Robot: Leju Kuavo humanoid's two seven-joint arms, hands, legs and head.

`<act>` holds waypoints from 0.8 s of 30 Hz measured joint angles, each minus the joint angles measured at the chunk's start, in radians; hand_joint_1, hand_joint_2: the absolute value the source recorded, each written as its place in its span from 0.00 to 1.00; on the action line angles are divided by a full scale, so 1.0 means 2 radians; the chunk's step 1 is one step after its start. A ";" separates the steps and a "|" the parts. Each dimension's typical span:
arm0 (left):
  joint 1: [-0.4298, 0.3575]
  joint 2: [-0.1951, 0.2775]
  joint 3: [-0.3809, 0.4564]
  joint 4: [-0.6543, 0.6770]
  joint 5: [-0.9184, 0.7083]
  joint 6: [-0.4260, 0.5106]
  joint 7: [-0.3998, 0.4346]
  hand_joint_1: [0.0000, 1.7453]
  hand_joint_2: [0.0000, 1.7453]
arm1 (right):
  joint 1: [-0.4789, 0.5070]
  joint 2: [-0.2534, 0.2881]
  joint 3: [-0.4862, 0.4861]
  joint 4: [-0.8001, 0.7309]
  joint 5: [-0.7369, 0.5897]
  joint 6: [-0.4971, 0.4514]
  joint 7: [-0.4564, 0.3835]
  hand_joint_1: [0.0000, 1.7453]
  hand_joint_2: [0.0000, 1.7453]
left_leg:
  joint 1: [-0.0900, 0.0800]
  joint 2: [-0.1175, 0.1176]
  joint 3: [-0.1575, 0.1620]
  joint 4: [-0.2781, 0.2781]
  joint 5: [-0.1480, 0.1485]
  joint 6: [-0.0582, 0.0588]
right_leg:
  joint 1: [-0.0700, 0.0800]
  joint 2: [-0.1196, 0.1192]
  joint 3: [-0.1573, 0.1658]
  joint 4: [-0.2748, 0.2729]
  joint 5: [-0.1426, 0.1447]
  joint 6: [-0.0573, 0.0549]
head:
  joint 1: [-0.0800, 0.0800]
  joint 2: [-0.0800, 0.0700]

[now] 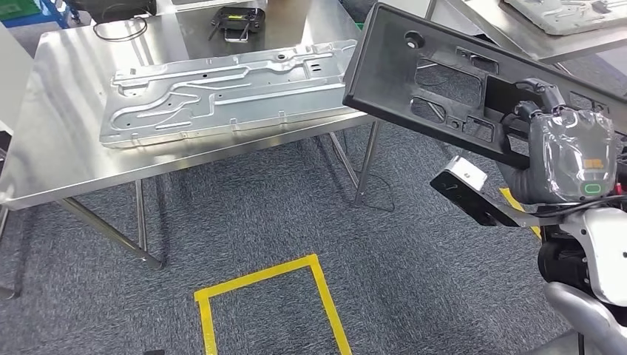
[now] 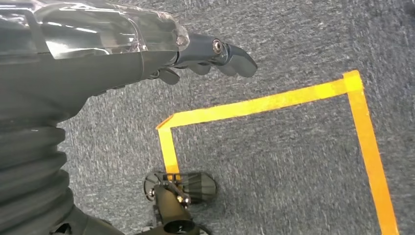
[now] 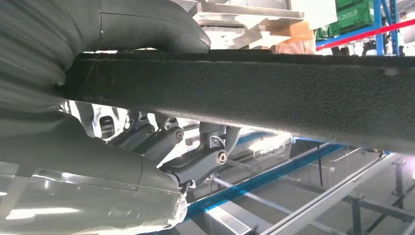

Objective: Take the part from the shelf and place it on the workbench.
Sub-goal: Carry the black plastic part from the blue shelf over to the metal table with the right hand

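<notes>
A long black plastic panel [image 1: 436, 78] with several cut-outs hangs tilted in the air at the right, its far end over the corner of the steel workbench [image 1: 52, 140]. My right hand [image 1: 551, 126] grips the panel partway along its long edge. In the right wrist view the panel's edge [image 3: 274, 98] runs across the picture, with the thumb on one side and the dark fingers [image 3: 195, 156] curled on the other. My left hand [image 2: 210, 54] hangs over the grey carpet and holds nothing, its fingers loosely bent.
A large pressed metal sheet [image 1: 229, 89] lies across the workbench. A black device [image 1: 236, 22] and a cable loop [image 1: 118, 29] sit at its far side. Yellow floor tape [image 1: 266, 296] marks the carpet. Another bench [image 1: 547, 29] stands at the upper right.
</notes>
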 joint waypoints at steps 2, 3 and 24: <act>0.000 0.000 0.000 0.000 0.000 0.000 0.000 0.00 1.00 | 0.000 0.000 0.000 0.000 0.000 0.000 0.000 1.00 1.00 | 0.000 0.001 0.003 -0.006 0.000 0.003 | -0.001 0.000 0.002 -0.003 -0.001 0.005 | 0.000 0.000; 0.000 0.000 0.000 0.000 0.000 0.000 0.000 0.00 1.00 | -0.001 0.000 0.000 0.000 0.000 0.000 0.000 1.00 1.00 | 0.001 0.002 0.006 -0.009 0.001 0.006 | -0.001 -0.001 0.001 0.001 -0.006 0.007 | 0.000 0.000; 0.000 -0.004 0.000 0.000 0.000 -0.002 0.002 0.00 1.00 | -0.036 -0.003 0.033 0.002 -0.009 0.007 0.000 1.00 1.00 | 0.008 0.005 -0.048 0.110 -0.060 -0.013 | 0.005 -0.008 0.000 -0.021 0.021 -0.013 | 0.000 0.000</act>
